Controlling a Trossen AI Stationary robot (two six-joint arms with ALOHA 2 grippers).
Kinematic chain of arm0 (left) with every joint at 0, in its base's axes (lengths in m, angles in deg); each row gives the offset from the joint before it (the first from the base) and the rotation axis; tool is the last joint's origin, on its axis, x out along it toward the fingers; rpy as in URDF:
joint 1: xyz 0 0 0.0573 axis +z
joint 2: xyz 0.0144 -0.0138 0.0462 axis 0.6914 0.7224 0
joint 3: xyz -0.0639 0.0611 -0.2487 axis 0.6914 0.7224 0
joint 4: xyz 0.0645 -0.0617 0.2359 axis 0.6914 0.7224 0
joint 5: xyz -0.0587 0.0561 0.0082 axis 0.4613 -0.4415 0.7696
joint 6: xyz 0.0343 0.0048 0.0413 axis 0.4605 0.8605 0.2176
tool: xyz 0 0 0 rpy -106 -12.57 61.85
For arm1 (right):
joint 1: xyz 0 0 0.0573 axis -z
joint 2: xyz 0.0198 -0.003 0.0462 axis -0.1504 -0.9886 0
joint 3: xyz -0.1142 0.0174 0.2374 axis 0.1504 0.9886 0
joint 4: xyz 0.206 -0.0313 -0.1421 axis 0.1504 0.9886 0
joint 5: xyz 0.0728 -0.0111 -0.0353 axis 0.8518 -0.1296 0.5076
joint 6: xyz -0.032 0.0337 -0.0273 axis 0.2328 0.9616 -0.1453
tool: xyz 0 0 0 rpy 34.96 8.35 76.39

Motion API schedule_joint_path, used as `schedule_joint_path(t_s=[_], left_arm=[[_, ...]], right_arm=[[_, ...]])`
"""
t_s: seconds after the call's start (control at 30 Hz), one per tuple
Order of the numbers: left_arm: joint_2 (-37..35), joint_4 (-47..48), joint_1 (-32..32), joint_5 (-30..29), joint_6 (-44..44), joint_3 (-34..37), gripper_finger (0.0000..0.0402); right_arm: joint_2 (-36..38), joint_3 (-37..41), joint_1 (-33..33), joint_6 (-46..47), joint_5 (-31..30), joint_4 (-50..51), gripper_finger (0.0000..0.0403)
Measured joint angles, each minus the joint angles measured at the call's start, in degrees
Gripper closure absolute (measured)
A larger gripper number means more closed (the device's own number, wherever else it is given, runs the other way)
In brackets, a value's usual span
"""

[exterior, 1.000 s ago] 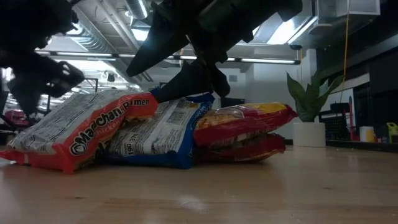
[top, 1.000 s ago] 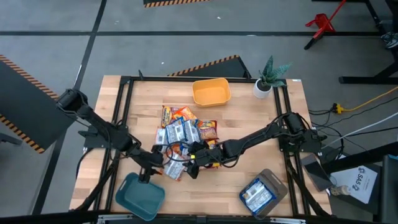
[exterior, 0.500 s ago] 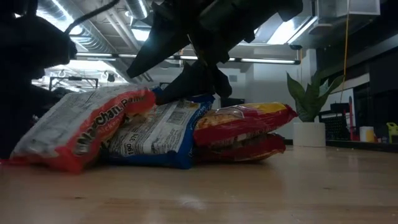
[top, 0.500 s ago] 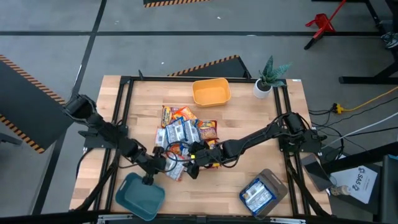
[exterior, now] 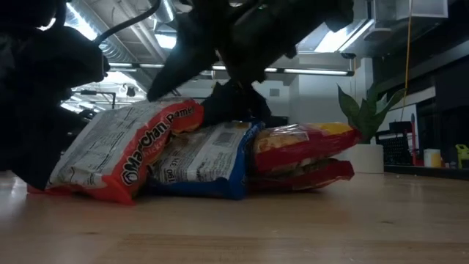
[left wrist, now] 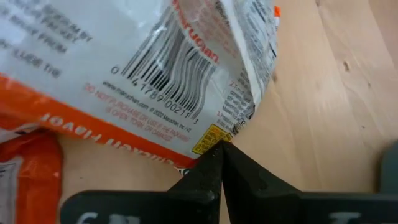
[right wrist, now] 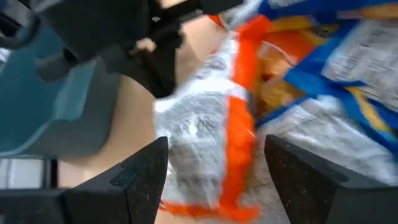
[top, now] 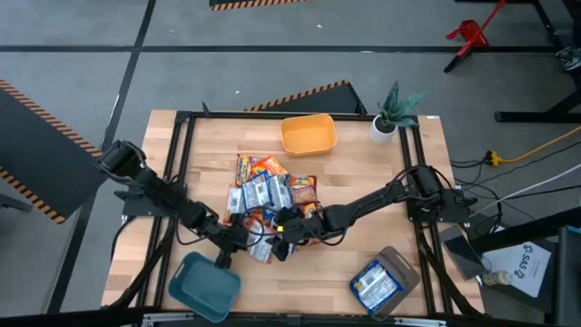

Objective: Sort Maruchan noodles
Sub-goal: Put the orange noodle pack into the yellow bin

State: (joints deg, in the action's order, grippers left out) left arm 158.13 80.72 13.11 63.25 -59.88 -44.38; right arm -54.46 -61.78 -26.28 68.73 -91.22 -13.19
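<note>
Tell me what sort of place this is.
Most likely a robotics lab or workshop: a framed wooden table stands on a grey floor with hazard-striped tape, cables trail beside it, and the low view shows ceiling strip lights.

3 bins: 1 yellow bin (top: 309, 135), 1 teal bin (top: 204, 286), 1 grey bin (top: 385, 282) holding blue packets (top: 373, 283), count unclear. 1 pile of packets (top: 270, 195) between the grippers, too overlapped to count. 1 plant (top: 392, 111). 2 arms.
</note>
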Motion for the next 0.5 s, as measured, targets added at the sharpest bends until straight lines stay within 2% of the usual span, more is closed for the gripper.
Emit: schedule_joint_path(t_s=[0.5], left_arm=[[0.13, -2.83, 3.52, -2.02, 0.02, 0.15, 0.0397]], right_arm=[[-1.10, 0.06, 0.07, -0.23, 4.08, -1.99, 0.0143]])
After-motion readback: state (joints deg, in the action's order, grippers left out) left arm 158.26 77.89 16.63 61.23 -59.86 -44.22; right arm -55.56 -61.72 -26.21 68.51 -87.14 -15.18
